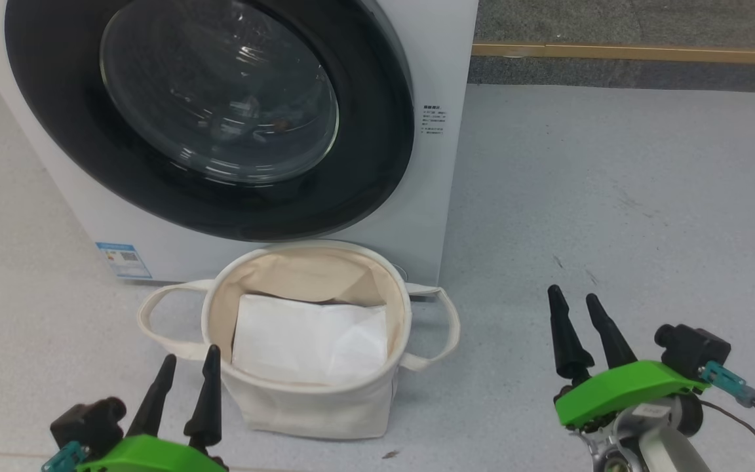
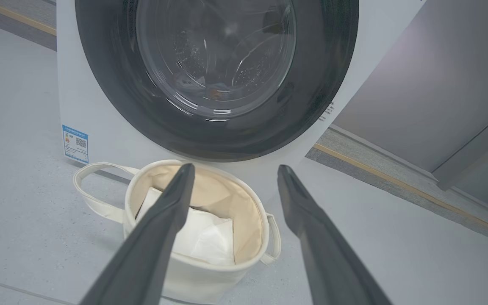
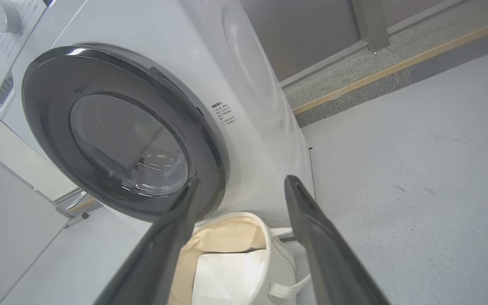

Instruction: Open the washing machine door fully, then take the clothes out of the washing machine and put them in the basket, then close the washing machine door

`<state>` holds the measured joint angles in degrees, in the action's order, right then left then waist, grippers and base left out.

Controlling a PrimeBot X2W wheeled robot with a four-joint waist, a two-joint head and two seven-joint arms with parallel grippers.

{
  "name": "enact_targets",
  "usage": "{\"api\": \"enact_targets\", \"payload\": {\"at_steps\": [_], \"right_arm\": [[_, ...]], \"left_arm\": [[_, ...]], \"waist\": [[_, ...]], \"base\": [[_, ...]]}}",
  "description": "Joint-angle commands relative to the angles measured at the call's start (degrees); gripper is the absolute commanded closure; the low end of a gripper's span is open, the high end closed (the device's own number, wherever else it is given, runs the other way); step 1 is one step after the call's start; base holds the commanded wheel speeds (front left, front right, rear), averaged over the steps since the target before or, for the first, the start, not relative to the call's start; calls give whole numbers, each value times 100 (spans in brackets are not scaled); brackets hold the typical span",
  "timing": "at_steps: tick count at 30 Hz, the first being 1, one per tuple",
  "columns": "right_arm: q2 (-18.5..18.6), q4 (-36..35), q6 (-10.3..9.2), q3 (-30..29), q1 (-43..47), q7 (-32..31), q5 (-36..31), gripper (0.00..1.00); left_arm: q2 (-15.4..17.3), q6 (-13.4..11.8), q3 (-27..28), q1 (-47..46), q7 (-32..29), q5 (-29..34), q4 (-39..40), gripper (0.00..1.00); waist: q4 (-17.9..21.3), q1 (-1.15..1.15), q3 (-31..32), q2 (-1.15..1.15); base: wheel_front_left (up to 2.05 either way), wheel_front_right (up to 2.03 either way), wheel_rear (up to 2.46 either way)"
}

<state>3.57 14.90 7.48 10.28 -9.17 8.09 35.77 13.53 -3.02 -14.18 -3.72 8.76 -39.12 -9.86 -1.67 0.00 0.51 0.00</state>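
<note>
The washing machine [image 1: 443,196] fills the upper left, and its door [image 1: 377,164] lies shut against the white front. Through the glass, the clothes [image 2: 212,90] show only dimly at the drum's bottom. The basket [image 1: 312,406] stands upright on the floor just before the machine, holding a flat white sheet [image 1: 312,341]. My left gripper [image 1: 191,354] is open at the basket's near left rim, with nothing between its fingers. My right gripper [image 1: 573,293] is open over bare floor, right of the basket. Both wrist views look past open fingers [image 2: 163,224] [image 3: 311,237] at the door [image 2: 112,84] [image 3: 49,118] and basket [image 2: 193,279] [image 3: 278,254].
A blue label sticker [image 1: 122,259] sits low on the machine's left front. Grey floor spreads to the right, ending at a wooden strip [image 1: 633,52] and a grey wall panel [image 2: 430,84]. A white control panel with a knob [image 3: 2,17] sits above the machine's door.
</note>
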Motion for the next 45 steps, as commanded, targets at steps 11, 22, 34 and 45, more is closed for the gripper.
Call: {"api": "enact_targets", "payload": {"at_steps": [11,22,34,45], "right_arm": [[-37,-270,1,107,-378,259,-901,0],[-47,-308,1,272,-459,424,-1592,0],[-16,-416,1,275,-485,599,-2315,0],[-28,-426,1,192,-446,578,-2332,0]], "left_arm": [[251,-182,34,-373,256,769,312,0],[327,-260,-99,-407,441,1372,373,0],[404,-346,-161,-386,624,1885,458,0],[375,-290,-103,-352,624,1714,407,0]], "waist": [[-5,0,6,0],[-26,0,29,0],[-52,0,69,0],[-40,0,43,0]], "base": [[0,0,0],[0,0,0],[0,0,0],[0,0,0]]}}
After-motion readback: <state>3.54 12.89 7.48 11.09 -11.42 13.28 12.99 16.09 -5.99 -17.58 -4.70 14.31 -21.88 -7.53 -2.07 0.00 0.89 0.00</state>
